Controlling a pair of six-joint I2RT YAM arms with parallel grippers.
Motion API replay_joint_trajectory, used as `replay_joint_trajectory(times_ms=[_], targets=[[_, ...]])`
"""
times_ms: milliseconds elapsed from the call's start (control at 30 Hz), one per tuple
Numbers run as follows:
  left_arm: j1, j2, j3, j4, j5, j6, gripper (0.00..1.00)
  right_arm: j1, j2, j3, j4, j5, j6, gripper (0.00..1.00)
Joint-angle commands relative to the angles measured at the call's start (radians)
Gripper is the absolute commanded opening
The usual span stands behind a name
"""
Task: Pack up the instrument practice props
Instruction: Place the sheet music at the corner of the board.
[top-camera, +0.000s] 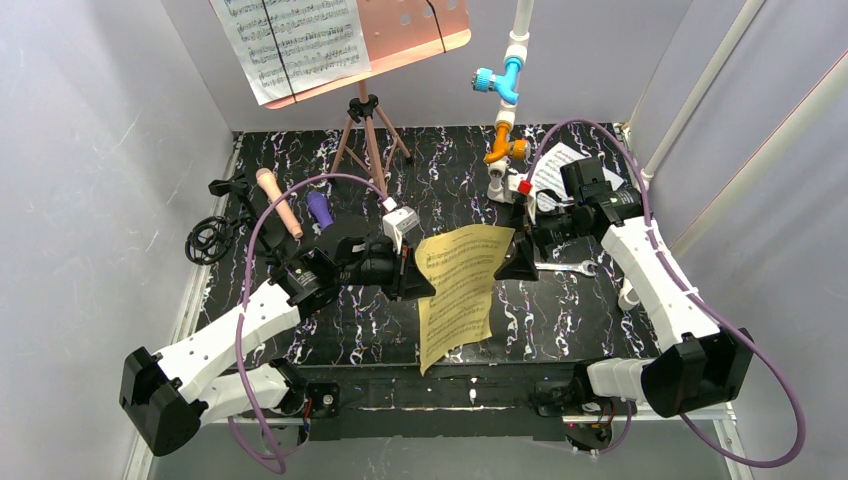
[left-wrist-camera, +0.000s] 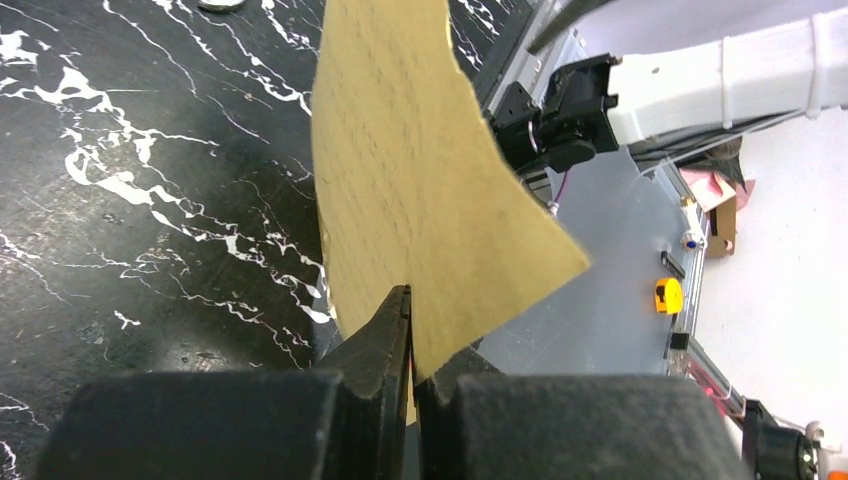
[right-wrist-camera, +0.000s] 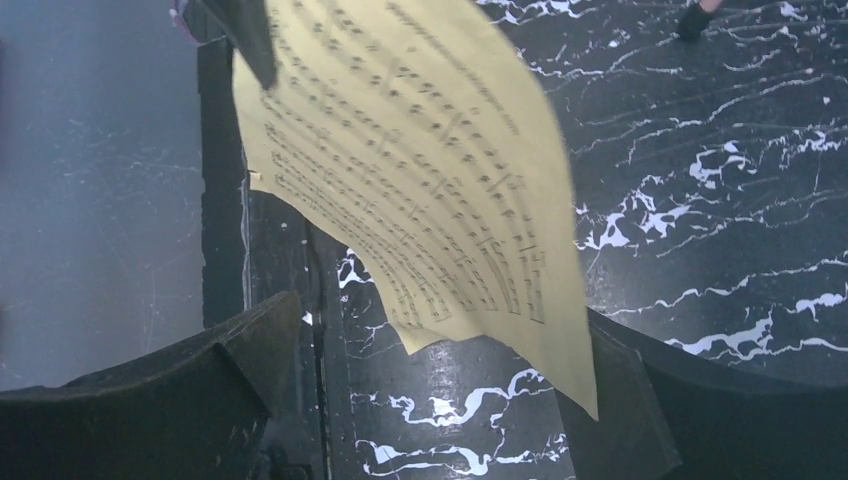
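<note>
At table centre, the left gripper (top-camera: 411, 272) is clamped on the left edge of the yellow music sheet (top-camera: 458, 295), jaws fully closed on the paper. The sheet is held off the black marbled table (top-camera: 600, 310) and curls down toward the near edge.

The right gripper (top-camera: 516, 263) stands wide apart at the sheet's right edge, with the paper hanging between its fingers; contact cannot be confirmed.

Behind the left arm lie the peach microphone (top-camera: 280, 205) and the purple microphone (top-camera: 320, 208), with black mic holders (top-camera: 208, 240) beside them.

A silver wrench (top-camera: 570, 267) lies by the right gripper.

At the back, the salmon-pink music rest (top-camera: 415, 30) stands on its tripod and carries a white music sheet (top-camera: 300, 40). The white pipe (top-camera: 512, 75) stands to its right.
</note>
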Motion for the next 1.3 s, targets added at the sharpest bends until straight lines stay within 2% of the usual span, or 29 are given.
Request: replay_joint_trajectory(times_ms=[0,133,233,267,300,400,433,500,533,633,700,733,900,1167,1267], targets=[[-0.014,-0.009,-0.014,0.023,0.064,0.032,0.00,0.003,0.012,-0.020,0.081,0.019,0.082,0.97],[-0.017,-0.007,-0.019,0.026,0.070,0.032,0.00,0.003,0.016,-0.021,0.088,0.032,0.081,0.88],[-0.017,-0.001,-0.020,0.034,0.073,0.029,0.00,0.005,0.021,-0.023,0.097,0.038,0.081,0.76],[-0.017,0.000,-0.019,0.036,0.075,0.029,0.00,0.004,0.023,-0.022,0.100,0.042,0.080,0.68],[-0.017,0.002,-0.019,0.038,0.074,0.028,0.00,0.005,0.025,-0.022,0.102,0.047,0.078,0.54],[-0.017,0.003,-0.023,0.040,0.059,0.027,0.00,0.006,0.027,-0.020,0.118,0.092,0.090,0.06],[-0.017,0.002,-0.025,0.039,0.045,0.027,0.00,0.006,0.024,-0.019,0.131,0.125,0.103,0.01],[-0.017,-0.006,-0.027,0.017,0.003,0.024,0.03,0.004,0.015,-0.012,0.138,0.215,0.119,0.01],[-0.017,-0.013,-0.023,-0.004,-0.035,0.024,0.16,-0.002,0.007,-0.009,0.140,0.264,0.122,0.01],[-0.017,-0.064,-0.025,-0.068,-0.188,0.031,0.72,-0.043,-0.029,-0.023,0.165,0.380,0.133,0.01],[-0.017,-0.116,-0.036,-0.093,-0.281,0.042,0.95,-0.089,-0.059,-0.037,0.195,0.453,0.159,0.01],[-0.015,-0.147,-0.043,-0.104,-0.315,0.055,0.98,-0.115,-0.071,-0.043,0.213,0.487,0.178,0.01],[-0.011,-0.257,-0.062,-0.163,-0.428,0.097,0.98,-0.222,-0.100,-0.038,0.328,0.673,0.289,0.01],[-0.011,-0.329,-0.113,-0.191,-0.455,0.089,0.98,-0.239,-0.027,0.034,0.493,1.030,0.371,0.01],[-0.011,-0.354,-0.134,-0.187,-0.465,0.083,0.98,-0.240,-0.007,0.044,0.558,1.099,0.398,0.01]])
